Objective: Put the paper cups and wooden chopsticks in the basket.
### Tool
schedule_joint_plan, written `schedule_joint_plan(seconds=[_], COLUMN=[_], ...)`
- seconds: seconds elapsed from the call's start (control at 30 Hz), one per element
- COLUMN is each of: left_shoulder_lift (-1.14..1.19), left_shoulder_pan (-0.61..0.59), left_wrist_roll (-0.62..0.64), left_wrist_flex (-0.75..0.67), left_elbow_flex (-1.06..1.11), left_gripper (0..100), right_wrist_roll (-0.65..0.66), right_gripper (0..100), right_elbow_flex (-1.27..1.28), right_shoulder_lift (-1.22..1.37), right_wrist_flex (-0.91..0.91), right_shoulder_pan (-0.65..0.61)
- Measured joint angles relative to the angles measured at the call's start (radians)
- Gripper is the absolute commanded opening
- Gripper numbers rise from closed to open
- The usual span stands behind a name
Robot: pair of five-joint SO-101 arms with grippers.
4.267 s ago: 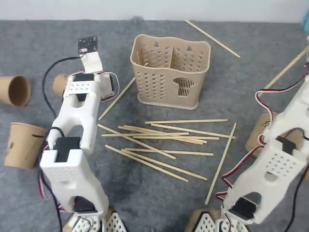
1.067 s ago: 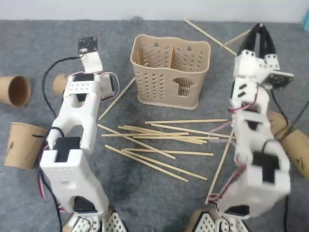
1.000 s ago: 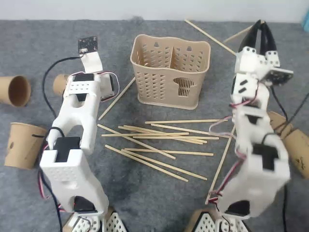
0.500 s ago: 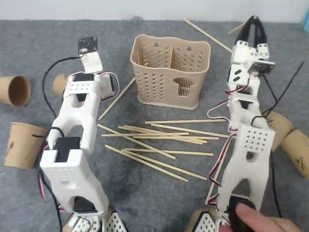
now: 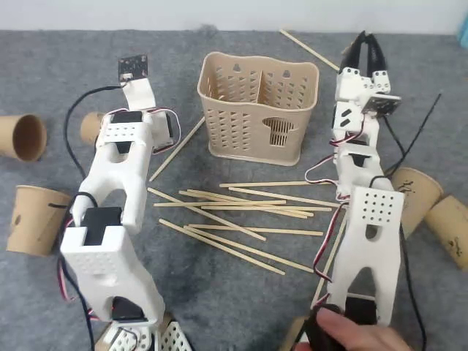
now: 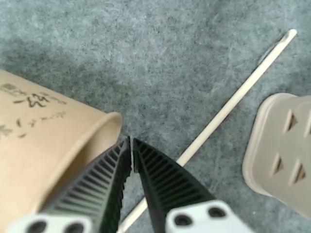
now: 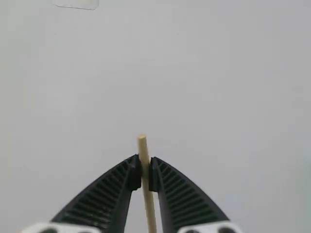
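Note:
The beige slotted basket (image 5: 257, 110) stands at the back middle of the grey mat. My right gripper (image 5: 363, 44) is raised to the right of the basket, shut on a wooden chopstick (image 7: 144, 160) whose tip pokes out past the fingertips (image 7: 133, 170). My left gripper (image 6: 130, 143) is shut and empty, low over the mat, its tips beside the rim of a tipped paper cup (image 6: 48, 141). Several chopsticks (image 5: 248, 208) lie scattered in front of the basket. Two more cups (image 5: 22, 137) (image 5: 33, 218) lie at the far left, and two cups (image 5: 413, 194) (image 5: 447, 230) at the right.
One chopstick (image 5: 178, 148) leans along the mat left of the basket; it is also close to my left gripper (image 6: 228, 104). Another chopstick (image 5: 320, 57) lies behind the basket. A person's hand (image 5: 351, 338) rests at the right arm's base.
The right arm came down from its folded pose at the right and swung left toward the basket with the chopstick. A hand came in at its base. The left arm stayed still.

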Motion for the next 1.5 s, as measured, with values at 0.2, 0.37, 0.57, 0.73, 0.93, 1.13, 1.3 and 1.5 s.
schedule_joint_plan(seconds=[0.2, 0.37, 0.57, 0.73, 0.93, 1.13, 1.3, 1.5], left_shoulder_lift=[0.0, 0.0, 0.0, 0.0, 0.0, 0.0, 0.0, 0.0], left_shoulder_pan=[0.0, 0.0, 0.0, 0.0, 0.0, 0.0, 0.0, 0.0], left_wrist_roll=[0.0, 0.0, 0.0, 0.0, 0.0, 0.0, 0.0, 0.0], left_wrist_flex=[0.0, 0.0, 0.0, 0.0, 0.0, 0.0, 0.0, 0.0], left_elbow_flex=[0.0, 0.0, 0.0, 0.0, 0.0, 0.0, 0.0, 0.0], left_gripper=[2, 2, 2, 2, 2, 2, 2, 2], right_wrist_roll=[-0.049, -0.115, -0.23, -0.347, -0.512, -0.526, -0.526, -0.512], right_gripper=[0.6, 0.6, 0.6, 0.6, 0.6, 0.6, 0.6, 0.6], right_elbow_flex=[0.0, 0.037, 0.327, 0.614, 0.738, 0.813, 0.87, 1.008], right_shoulder_lift=[0.0, -0.014, -0.218, -0.494, -0.778, -0.882, -0.919, -1.054], right_wrist_flex=[0.003, 0.006, 0.023, 0.192, 0.535, 0.629, 0.629, 0.631], right_shoulder_pan=[-0.018, -0.017, -0.017, -0.018, 0.04, 0.068, 0.08, 0.098])
